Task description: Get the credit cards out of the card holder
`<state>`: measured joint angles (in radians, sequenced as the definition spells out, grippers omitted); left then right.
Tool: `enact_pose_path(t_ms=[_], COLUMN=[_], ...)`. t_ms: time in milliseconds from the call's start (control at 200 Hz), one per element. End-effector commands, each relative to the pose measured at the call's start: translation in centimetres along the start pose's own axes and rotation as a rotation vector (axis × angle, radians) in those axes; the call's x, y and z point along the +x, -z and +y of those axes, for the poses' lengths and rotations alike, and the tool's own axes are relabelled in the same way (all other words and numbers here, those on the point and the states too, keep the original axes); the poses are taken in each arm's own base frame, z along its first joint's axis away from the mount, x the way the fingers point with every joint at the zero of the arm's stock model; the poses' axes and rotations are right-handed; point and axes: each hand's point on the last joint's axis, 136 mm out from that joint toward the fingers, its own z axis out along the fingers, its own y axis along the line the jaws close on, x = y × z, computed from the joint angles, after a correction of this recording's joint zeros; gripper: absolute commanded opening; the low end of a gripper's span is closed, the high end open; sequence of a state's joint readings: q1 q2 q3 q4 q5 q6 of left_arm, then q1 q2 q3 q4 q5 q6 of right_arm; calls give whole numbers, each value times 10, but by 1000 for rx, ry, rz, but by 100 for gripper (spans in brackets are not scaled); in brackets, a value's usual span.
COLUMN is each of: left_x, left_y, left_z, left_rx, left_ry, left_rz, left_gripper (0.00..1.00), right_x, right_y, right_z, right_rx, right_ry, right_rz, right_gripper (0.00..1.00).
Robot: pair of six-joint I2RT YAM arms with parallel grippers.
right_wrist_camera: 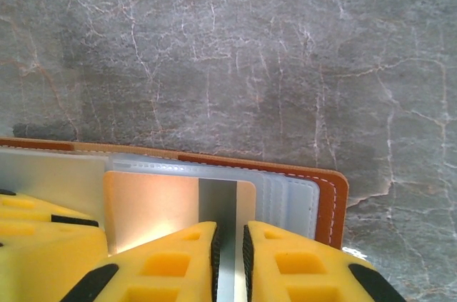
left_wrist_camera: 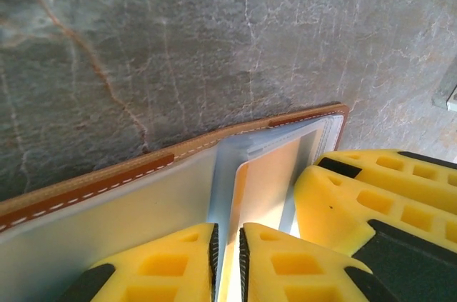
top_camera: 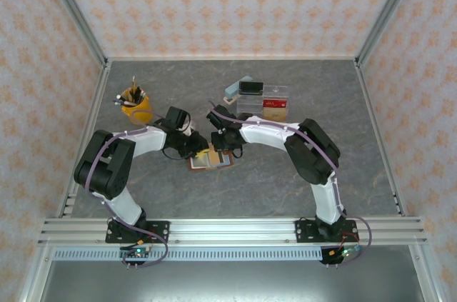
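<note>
The small reddish-brown leather folding card holder (top_camera: pixel 211 161) lies open about the middle of the grey marbled table (top_camera: pixel 300 195), a little toward its near edge, with both arms bent over it. The left gripper (left_wrist_camera: pixel 227 248) has its yellow fingers drawn nearly together, and the upright edge of a pale blue plastic pocket leaf (left_wrist_camera: pixel 221 173) runs into the slit between them. It isn't pinched on that leaf yet, and I can't tell whether a card is between the fingers with it. The right gripper (right_wrist_camera: pixel 230 245) is also closed down to a slit, tips over the face of a flat tan-gold credit card (right_wrist_camera: pixel 153 205) poking from the sleeves. Whether anything sits between those fingers I cannot tell. To my eye the card is light, stiff and slick, snug in a soft sleeve, while the holder is floppy and light enough to ride along with any pull. I'd take the card by its exposed short edge, pinched across both faces, and draw it straight along the pocket's mouth while the other arm pins the leather down.
</note>
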<state>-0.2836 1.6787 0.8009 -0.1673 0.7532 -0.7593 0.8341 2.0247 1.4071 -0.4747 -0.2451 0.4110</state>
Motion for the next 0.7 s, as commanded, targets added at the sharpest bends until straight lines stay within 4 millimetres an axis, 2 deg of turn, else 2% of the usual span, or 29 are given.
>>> enact_pose_path(t_ms=[0,360,535,696], left_x=[-3,-1,-5,-6], left_y=[-2,-5,5,10], left_z=[7,6,13,9], left_rx=[27,115,93,120], left_ry=[10,-11,-21,-44], left_rz=[-6,1,-35,-55], left_gripper=[19,18,18,18], right_x=[13,15,16,16], right_y=[-12,-16,-17,-17], right_z=[-12,-14,-15,-14], right_rx=[45,53,57,56], right_ry=[-7,-8,-8,-10], right_rz=[63,76,81,82], right_gripper=[19,18,18,18])
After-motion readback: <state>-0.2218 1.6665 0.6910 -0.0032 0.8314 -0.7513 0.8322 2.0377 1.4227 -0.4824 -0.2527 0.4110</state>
